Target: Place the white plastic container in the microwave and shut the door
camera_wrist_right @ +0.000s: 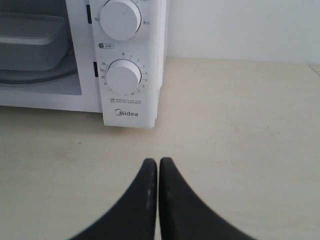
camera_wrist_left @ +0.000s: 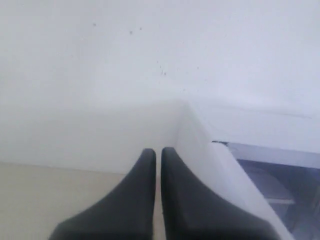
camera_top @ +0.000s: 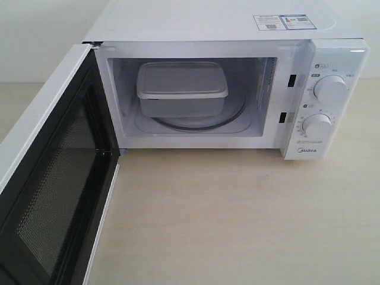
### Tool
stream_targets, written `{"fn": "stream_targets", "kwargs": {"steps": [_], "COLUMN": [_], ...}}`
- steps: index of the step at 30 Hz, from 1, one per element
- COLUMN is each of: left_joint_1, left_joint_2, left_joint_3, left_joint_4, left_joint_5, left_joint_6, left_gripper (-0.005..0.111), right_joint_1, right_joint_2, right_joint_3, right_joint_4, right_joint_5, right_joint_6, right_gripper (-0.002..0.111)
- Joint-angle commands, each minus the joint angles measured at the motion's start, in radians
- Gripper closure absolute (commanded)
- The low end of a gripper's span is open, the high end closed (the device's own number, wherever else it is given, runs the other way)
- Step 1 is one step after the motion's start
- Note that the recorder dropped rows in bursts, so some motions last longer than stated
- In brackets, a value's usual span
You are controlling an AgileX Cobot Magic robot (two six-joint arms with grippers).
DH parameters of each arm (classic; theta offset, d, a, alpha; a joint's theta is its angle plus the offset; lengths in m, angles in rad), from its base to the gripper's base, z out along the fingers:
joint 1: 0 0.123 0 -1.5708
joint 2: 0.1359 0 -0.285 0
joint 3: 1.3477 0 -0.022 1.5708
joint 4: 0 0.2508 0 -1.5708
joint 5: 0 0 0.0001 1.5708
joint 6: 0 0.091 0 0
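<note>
Down at the front of the pale wooden worktop (camera_top: 237, 219), the right hand (camera_wrist_right: 158, 160) hovers low, its black fingers clenched together on nothing and aimed at the panel with the two round white dials (camera_top: 330, 89). Over on the other side, the left hand (camera_wrist_left: 158, 150) is just as tightly closed and just as empty, sitting close to a blank white panel that I take to be the outer face of the door; whether it is touching, I cannot tell. Neither arm shows in the exterior view. Next comes the white side-hinged door (camera_top: 53, 178) with its dark mesh window, swung wide open toward us. Behind it is the white boxy countertop microwave (camera_top: 208, 24), cavity on full show. And there it is: the translucent, round-cornered white plastic container (camera_top: 181, 89), lid on, resting on the glass turntable (camera_top: 234, 116) deep inside. So loading looks done, and closing is the step in hand. My read is that the left hand needs to press on the door's outer face and sweep it round on its hinge until it latches, with the right hand keeping clear of the opening.
</note>
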Motion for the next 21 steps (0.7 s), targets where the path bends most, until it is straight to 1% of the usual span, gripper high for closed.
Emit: {"fn": "stream_targets", "kwargs": {"steps": [1,2,4,8,10,11,12,14,15,17,19,20,21], "left_joint_1": [0.002,0.002,0.002,0.002,0.002,0.002,0.002,0.002,0.002,0.002,0.002,0.002,0.002], "left_joint_2": [0.001,0.001,0.001,0.001,0.001,0.001,0.001,0.001,0.001,0.001,0.001,0.008,0.054], "left_joint_3": [-0.137,-0.161,-0.191,-0.201,-0.201,-0.201,-0.201,-0.201,-0.201,-0.201,-0.216,-0.241,-0.267], "left_joint_4": [-0.021,-0.027,-0.027,-0.029,-0.068,-0.120,-0.290,-0.465,-0.494,-0.505,-0.558,-0.604,-0.627], "left_joint_5": [0.218,0.280,0.345,0.337,0.339,0.347,0.344,0.310,0.302,0.277,0.244,0.244,0.250], "left_joint_6": [-0.012,-0.012,-0.012,-0.010,-0.010,-0.012,-0.010,0.014,0.014,0.012,0.042,0.051,0.051], "left_gripper": [0.102,0.102,0.102,0.102,0.102,0.102,0.102,0.102,0.102,0.102,0.102,0.102,0.102], "right_joint_1": [-0.002,-0.002,-0.002,-0.002,-0.002,-0.002,-0.002,-0.002,-0.002,-0.002,-0.002,-0.002,-0.002], "right_joint_2": [-0.005,-0.005,-0.005,-0.005,-0.005,-0.005,-0.005,-0.005,-0.005,-0.005,-0.005,-0.005,-0.005], "right_joint_3": [0.000,0.000,0.000,0.000,0.000,0.000,0.000,0.000,0.000,0.000,0.000,0.000,0.000], "right_joint_4": [-0.012,-0.012,-0.012,-0.012,-0.012,-0.012,-0.012,-0.012,-0.012,-0.012,-0.012,-0.012,-0.012], "right_joint_5": [-0.003,-0.003,-0.003,-0.003,-0.003,-0.003,-0.003,-0.003,-0.003,-0.003,-0.003,-0.003,-0.003], "right_joint_6": [-0.002,-0.002,-0.002,-0.002,-0.002,-0.002,-0.002,-0.002,-0.002,-0.002,-0.002,-0.002,-0.002], "right_gripper": [0.107,0.107,0.107,0.107,0.107,0.107,0.107,0.107,0.107,0.107,0.107,0.107,0.107]}}
